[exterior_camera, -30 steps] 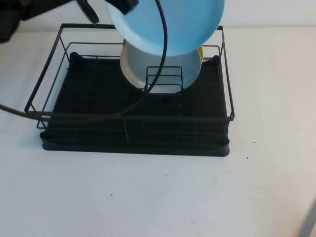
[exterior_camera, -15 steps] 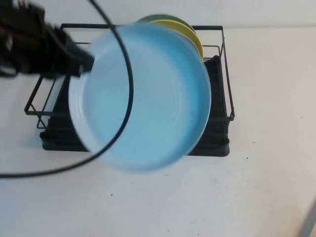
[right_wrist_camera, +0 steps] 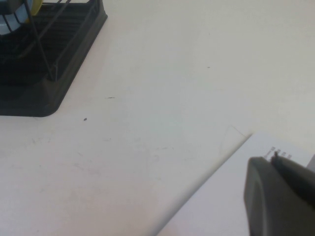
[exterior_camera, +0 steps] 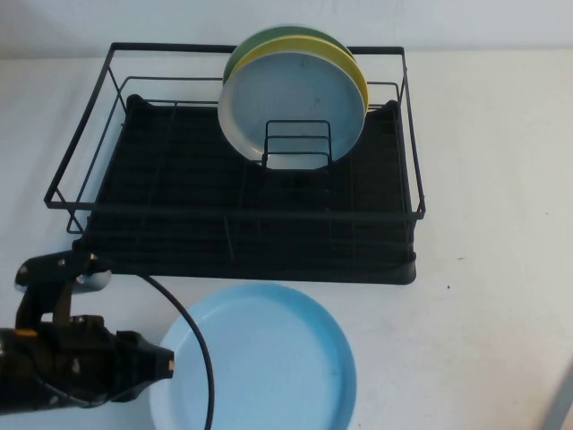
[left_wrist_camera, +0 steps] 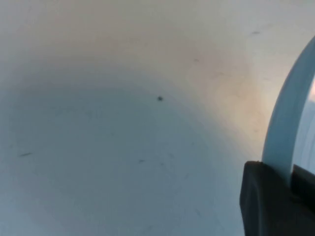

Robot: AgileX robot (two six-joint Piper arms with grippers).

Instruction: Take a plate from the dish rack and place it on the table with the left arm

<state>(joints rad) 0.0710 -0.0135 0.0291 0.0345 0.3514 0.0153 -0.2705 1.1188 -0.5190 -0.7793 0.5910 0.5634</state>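
1. From the high view I see the plate (exterior_camera: 255,358) out of the dish rack (exterior_camera: 242,161) and low over the white counter (exterior_camera: 492,179), just in front of the rack's near edge and clear of it.
2. My left end effector (exterior_camera: 166,363) sits at the plate's left rim, near the front-left of the counter. In the left wrist view a dark finger (left_wrist_camera: 268,201) is pressed against the pale blue rim, so I read it as clamped on the plate.
3. The plate is not yet resting on the counter but still a little above it. It looks close to flat, but I judge it is still held clear of the counter.
4. Done, as far as I can see: the plate is lifted out and carried to the open counter.
5. Left to do, in my judgement: lower the plate onto the counter, let go of the rim, and back the left arm away without dragging the plate.
6. The pale grey-white plate (exterior_camera: 295,103) stands upright in the rack's small wire holder, with the yellow plate (exterior_camera: 356,72) and a green plate (exterior_camera: 237,54) behind it.
7. The right end effector (right_wrist_camera: 278,196) is parked well off to the right over a sheet of paper (right_wrist_camera: 221,196); I cannot tell how its jaws are set.
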